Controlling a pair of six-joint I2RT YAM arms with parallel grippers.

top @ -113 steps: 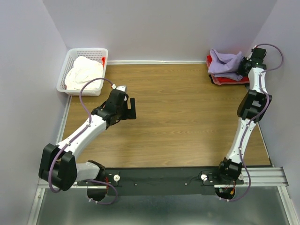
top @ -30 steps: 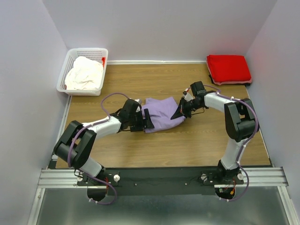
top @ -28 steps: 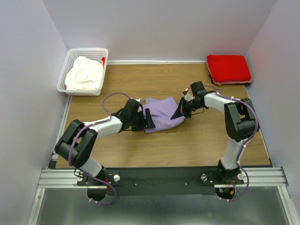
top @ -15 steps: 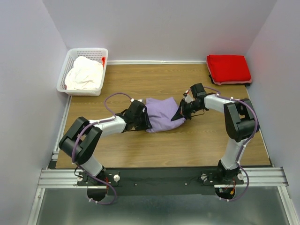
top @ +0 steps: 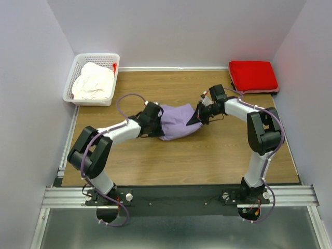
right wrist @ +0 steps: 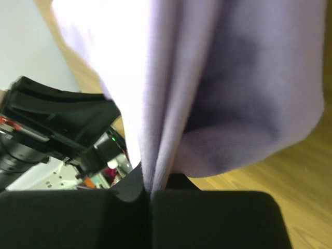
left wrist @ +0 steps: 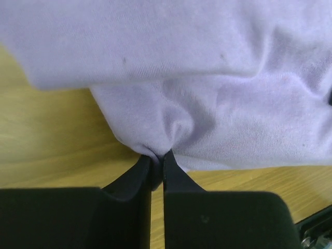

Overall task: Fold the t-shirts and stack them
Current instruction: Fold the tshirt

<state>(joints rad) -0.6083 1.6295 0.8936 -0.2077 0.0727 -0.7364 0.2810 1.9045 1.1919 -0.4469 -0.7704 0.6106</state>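
Pinch of purple shirt (left wrist: 207,78) in left gripper (left wrist: 157,158), jaws narrow on the edge nearest basket (top: 70,85). Opposite edge in right gripper (right wrist: 150,187), jaws tight on a fold. Held up between both grippers just over table (top: 207,155), right of basket. White shirt (top: 93,80) inside basket; red shirt (top: 252,76) folded, far right of basket.

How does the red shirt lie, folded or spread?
Folded: the red shirt is a neat compact rectangle in the far right corner.
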